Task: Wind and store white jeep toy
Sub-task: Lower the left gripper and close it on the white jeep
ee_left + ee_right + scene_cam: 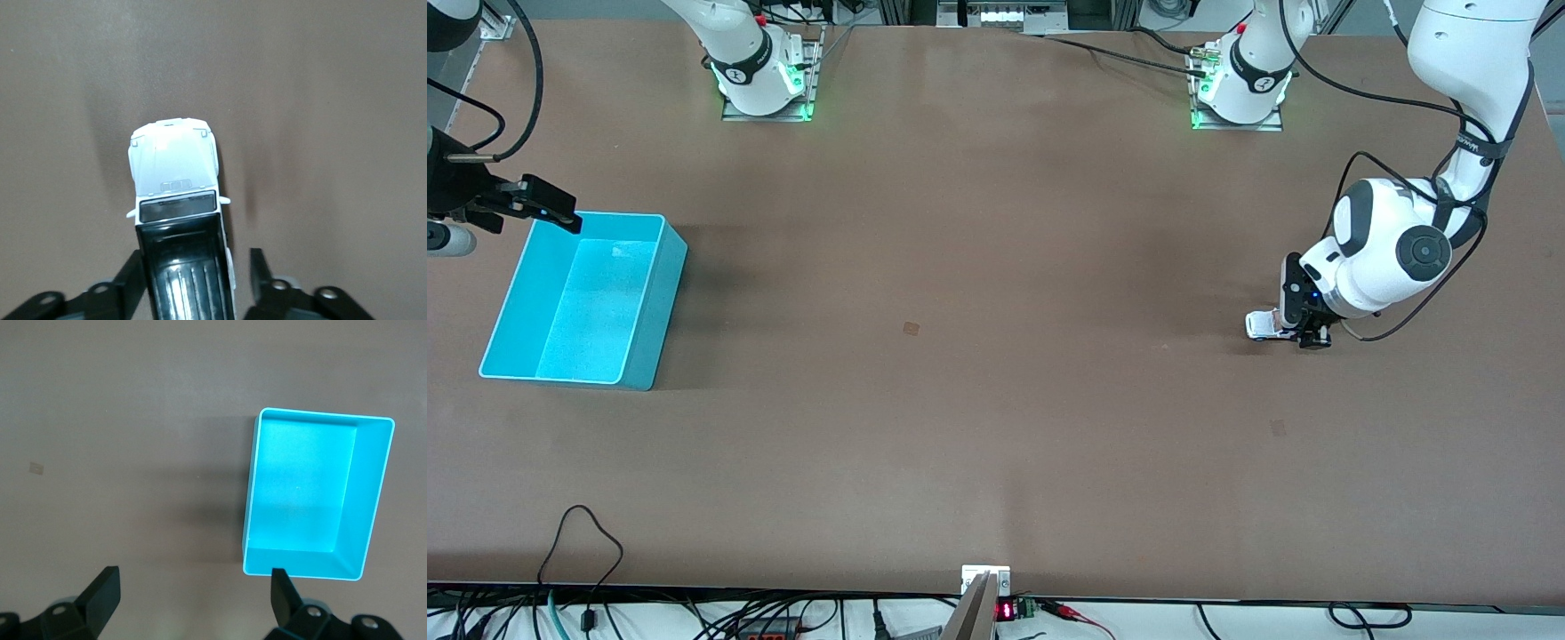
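Between my left gripper's (193, 277) fingers (263, 270) sits the white jeep toy (177, 200) on the table, long axis running straight out from my palm; one finger touches, the other stands just off. My right gripper (193, 590) waits spread wide over the cyan bin's (370, 493) edge.

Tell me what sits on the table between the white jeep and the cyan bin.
Nothing: the front view shows bare table between white jeep toy and cyan bin.
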Controlling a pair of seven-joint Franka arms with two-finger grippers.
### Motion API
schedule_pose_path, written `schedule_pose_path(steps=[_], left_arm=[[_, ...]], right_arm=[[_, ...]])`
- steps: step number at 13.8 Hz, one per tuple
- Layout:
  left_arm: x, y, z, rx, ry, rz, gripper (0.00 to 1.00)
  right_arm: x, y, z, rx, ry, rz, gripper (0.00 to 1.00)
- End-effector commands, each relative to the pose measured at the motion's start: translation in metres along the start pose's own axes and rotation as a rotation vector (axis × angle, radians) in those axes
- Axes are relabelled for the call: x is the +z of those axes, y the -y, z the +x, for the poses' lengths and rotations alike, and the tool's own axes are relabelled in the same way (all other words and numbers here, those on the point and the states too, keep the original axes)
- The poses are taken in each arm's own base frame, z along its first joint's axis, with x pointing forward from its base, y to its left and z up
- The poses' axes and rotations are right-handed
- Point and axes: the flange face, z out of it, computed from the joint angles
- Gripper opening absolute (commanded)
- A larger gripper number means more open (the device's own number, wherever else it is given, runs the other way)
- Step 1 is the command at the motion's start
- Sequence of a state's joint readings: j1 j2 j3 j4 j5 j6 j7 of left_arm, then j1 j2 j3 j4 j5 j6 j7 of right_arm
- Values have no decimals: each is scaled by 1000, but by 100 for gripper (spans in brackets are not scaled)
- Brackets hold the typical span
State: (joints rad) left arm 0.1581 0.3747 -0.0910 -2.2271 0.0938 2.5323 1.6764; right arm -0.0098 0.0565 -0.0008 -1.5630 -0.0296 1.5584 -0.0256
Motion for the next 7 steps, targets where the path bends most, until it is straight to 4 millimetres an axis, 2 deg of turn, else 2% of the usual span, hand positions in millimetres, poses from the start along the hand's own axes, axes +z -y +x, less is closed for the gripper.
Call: schedule_pose_path(steps=[1,3,7], left_arm=[[-3,-4,-1,29,10,10,57],[-4,-4,-2,27,10,12,48],[-6,-2,-1,14,9,17,41]], right_arm=[[0,-1,-1,15,-2,13,100],[1,-1,-1,15,0,13,100],[1,-3,-1,18,2,13,100]])
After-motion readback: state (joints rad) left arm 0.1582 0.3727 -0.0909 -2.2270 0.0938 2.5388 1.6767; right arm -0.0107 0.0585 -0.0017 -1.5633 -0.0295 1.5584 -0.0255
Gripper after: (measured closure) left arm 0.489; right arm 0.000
